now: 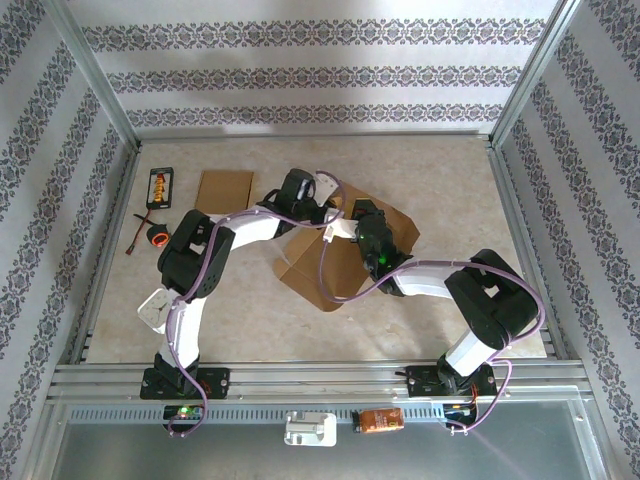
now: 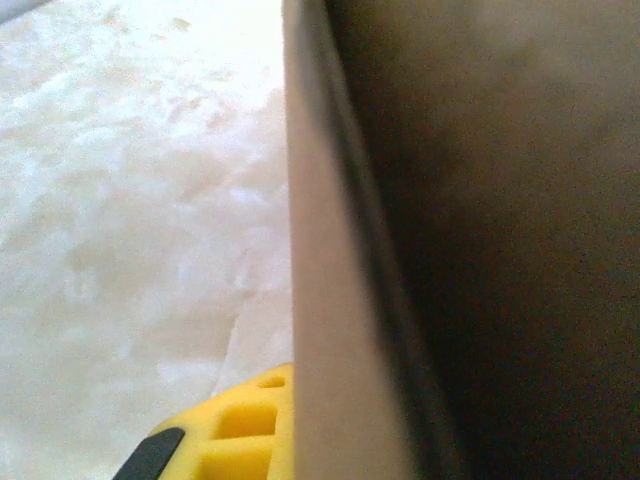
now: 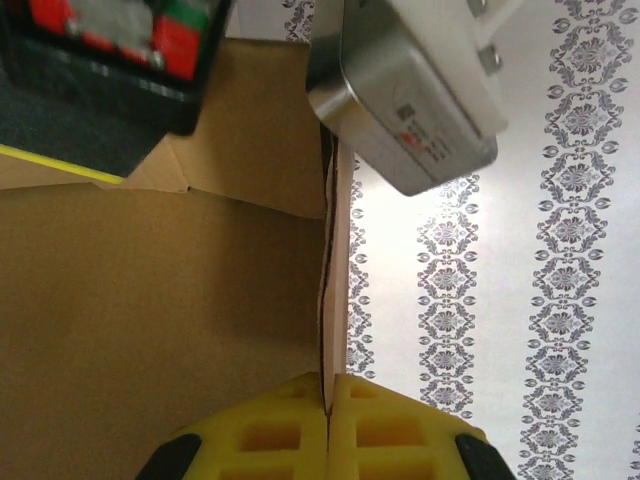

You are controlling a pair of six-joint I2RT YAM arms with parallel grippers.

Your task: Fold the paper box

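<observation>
Right gripper [image 3: 327,405] clamped tight; left gripper [image 1: 323,209] apparently clamped too.

Soft, even daylight fills the overhead view. It is brightest on the back wall [image 1: 320,60], where glare pales the pattern. The arms throw only faint, short shadows on the counter [image 1: 450,190], and the frame rails bow slightly toward the picture's corners. In the left wrist view the counter is washed out and hazy, and the paper box [image 2: 500,250] is close to the lens, dark and blurred. The right wrist view is bright, with crisp wallpaper and soft near objects.
</observation>
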